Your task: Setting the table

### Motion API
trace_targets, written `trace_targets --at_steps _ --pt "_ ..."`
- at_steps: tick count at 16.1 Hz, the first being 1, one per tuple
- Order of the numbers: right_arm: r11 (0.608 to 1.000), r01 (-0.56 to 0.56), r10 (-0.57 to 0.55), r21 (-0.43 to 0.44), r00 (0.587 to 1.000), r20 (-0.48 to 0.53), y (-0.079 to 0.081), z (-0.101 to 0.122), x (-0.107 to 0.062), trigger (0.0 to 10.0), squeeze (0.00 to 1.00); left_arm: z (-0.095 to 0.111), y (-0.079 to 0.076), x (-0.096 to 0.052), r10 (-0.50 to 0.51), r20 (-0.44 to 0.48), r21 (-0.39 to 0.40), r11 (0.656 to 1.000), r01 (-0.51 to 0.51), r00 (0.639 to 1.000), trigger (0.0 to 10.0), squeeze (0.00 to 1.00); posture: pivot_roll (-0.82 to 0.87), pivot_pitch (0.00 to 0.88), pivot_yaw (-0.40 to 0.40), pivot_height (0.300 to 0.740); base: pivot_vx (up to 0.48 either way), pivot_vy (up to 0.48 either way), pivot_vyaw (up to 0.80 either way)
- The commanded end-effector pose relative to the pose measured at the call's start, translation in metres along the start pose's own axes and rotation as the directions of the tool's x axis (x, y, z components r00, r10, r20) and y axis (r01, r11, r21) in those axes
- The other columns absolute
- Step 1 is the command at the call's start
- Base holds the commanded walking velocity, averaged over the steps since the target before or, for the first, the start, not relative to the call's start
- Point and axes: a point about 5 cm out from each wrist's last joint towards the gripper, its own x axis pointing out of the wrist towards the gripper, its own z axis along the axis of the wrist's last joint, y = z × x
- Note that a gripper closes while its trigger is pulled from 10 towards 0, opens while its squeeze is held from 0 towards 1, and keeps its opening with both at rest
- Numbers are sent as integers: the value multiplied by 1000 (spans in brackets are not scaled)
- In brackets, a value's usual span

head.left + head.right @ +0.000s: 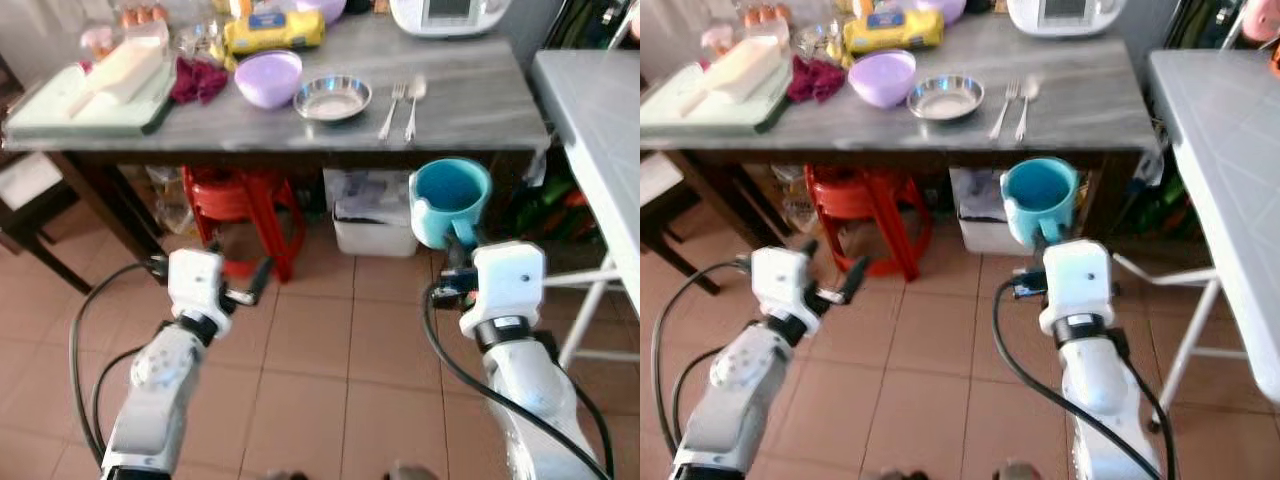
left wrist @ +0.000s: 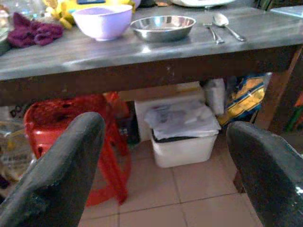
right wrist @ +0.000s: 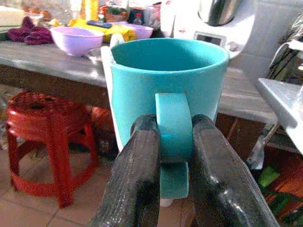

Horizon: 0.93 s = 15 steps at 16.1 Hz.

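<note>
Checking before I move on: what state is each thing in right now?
Teal mug: upright, held by its handle off the table.
Right gripper: shut on the mug's handle.
Left gripper: open, holding nothing.
Purple bowl: upright on the table.
Metal dish: upright, looks empty.
Fork and spoon: lying side by side.

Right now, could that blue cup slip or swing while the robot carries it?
Maybe. The right gripper pinches only the teal cup by its handle, so it might swivel. It looks stiff, smooth and empty, so probably light, though slippery.
</note>
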Motion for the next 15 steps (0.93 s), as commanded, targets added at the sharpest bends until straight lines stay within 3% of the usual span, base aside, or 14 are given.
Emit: trace_targets --at_steps 1,2,5,7,12,15 --pt "1000 25 -25 -1 999 22 -6 5 -2 10000 0 1 -2 0 1 7 -8 1000 -1 1000 10000 0 -145 179 106 740 307 0 0" --pt "999 42 -42 3 999 26 -9 6 -5 10000 0 4 3 -1 39 23 6 999 -39 999 10000 0 -145 179 106 740 296 0 0" --pt "996 90 -90 -21 996 -23 -25 -4 -20 10000 0 -8 30 -30 150 -23 78 986 -148 988 10000 0 -144 176 104 740 254 0 0" --pt "996 83 -83 -18 996 -21 -25 -4 -19 10000 0 -7 38 -33 218 -8 107 971 -216 976 10000 0 -140 170 99 740 244 0 0" --pt "997 67 -67 -25 998 11 -23 2 -13 10000 0 -3 25 -27 187 12 78 979 -187 982 10000 0 -142 178 92 740 0 0 0" --pt "998 62 -61 -29 998 20 -21 3 -9 10000 0 5 14 -17 134 44 48 990 -136 990 10000 0 -140 170 92 740 426 0 0"
